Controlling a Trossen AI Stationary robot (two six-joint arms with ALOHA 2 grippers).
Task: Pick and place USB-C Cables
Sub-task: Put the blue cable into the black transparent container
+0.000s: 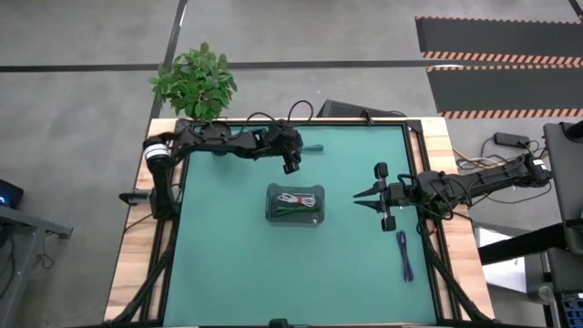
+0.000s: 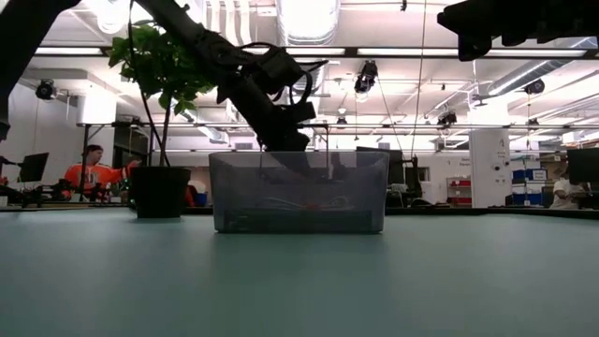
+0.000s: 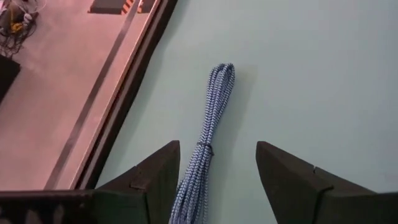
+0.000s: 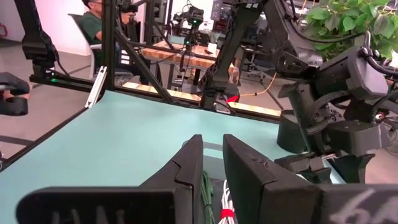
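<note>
Left gripper (image 1: 291,164) is being held half open, empty, straddling the teal-blue cable (image 3: 208,134), which is lying straight on the green mat (image 1: 228,264) near the table's far edge. The arm is reaching along that edge with the wrist tipped down. The pick appears to be in hand: the fingers are to be lowered, centred, closed on the bundle, then carried to the clear bin (image 1: 295,224); the right gripper (image 1: 369,196) is waiting beside it.

two dark jointed arms, black cables looped along links. left gripper (image 3: 217,180): matte black wedge-shaped fingers, stepped seams behind tips. right gripper (image 4: 211,180): same black angular fingers, blocky housings behind.
</note>
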